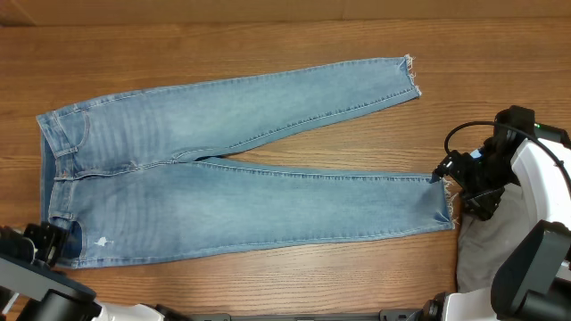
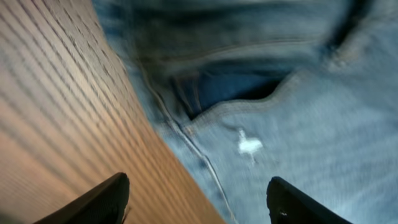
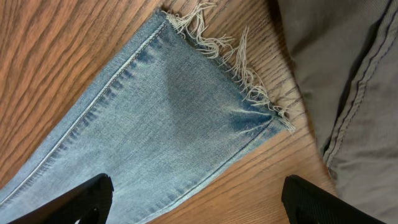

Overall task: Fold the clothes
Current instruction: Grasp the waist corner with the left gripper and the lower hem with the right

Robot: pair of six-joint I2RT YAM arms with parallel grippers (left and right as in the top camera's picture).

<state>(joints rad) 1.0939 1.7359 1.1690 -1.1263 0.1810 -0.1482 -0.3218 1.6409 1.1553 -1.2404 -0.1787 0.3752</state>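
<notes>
The jeans (image 1: 223,192) hem lies beneath the right gripper (image 3: 196,202).

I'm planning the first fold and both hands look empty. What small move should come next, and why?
Probably lower the right hand onto the near leg's frayed hem and pinch it. The jeans lie flat with legs splayed, that hand hangs open right above the hem, and the left hand is open near the waist corner.

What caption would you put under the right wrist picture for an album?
Right claw open over the frayed hem of the jeans, grey garment alongside.
</notes>
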